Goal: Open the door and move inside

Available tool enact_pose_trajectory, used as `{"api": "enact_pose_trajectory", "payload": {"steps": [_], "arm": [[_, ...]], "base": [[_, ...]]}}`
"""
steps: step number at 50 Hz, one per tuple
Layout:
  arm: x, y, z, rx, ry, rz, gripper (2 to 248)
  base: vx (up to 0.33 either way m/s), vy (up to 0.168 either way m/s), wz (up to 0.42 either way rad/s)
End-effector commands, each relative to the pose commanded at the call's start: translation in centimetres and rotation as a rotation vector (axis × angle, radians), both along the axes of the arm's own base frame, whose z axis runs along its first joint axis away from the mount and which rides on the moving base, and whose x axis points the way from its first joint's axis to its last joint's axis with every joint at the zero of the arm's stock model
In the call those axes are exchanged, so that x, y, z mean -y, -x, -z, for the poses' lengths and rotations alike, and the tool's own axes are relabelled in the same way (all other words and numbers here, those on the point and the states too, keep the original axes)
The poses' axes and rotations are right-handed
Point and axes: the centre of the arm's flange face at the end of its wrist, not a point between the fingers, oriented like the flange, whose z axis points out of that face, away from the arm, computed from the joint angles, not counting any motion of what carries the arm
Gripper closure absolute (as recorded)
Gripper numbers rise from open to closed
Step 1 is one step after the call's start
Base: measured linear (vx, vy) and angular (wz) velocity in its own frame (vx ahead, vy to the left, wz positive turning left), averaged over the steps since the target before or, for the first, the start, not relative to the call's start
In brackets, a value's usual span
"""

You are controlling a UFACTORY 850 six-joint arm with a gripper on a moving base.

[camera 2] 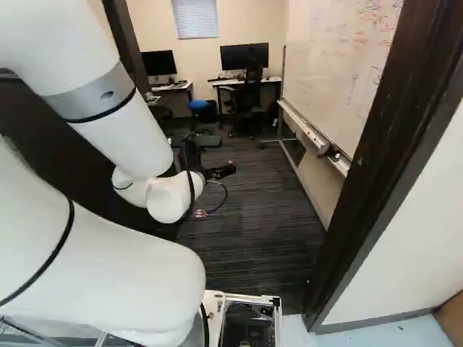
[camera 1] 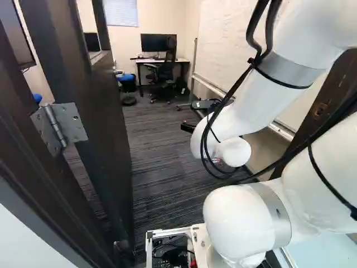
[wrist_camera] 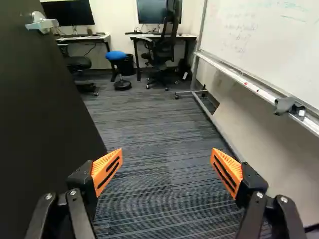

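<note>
The dark, flat-faced door (camera 1: 103, 123) stands open at the left of the left base view, with a silver metal hinge (camera 1: 58, 127) at its edge. Near the middle of the right base view hangs the black tool (camera 2: 219, 172) — in the wrist view its two orange-padded fingers are wide apart. A large white whiteboard (camera 2: 325, 65) fills the right base view's upper right; a black-legged, white-topped worktop (camera 1: 159, 60) sits upper middle in the left base view.
</note>
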Motion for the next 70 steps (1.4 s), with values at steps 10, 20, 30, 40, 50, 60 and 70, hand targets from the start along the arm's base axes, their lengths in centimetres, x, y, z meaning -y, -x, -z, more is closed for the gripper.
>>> {"api": "enact_pose_trajectory", "payload": {"steps": [10,20,30,40,50,60,70], "arm": [[0.0,0.0,0.0,0.0,0.0,0.0,3],[0.0,0.0,0.0,0.0,0.0,0.0,3],[0.0,0.0,0.0,0.0,0.0,0.0,3],[0.0,0.0,0.0,0.0,0.0,0.0,3],[0.0,0.0,0.0,0.0,0.0,0.0,3],[0.0,0.0,0.0,0.0,0.0,0.0,3],[0.0,0.0,0.0,0.0,0.0,0.0,3]], "base": [[0.107,0.023,0.245],[0.142,0.02,0.24],[0.159,-0.027,0.013],[0.151,-0.027,0.004],[0.126,-0.035,-0.008],[0.112,-0.007,-0.005],[0.158,0.003,0.004]]}}
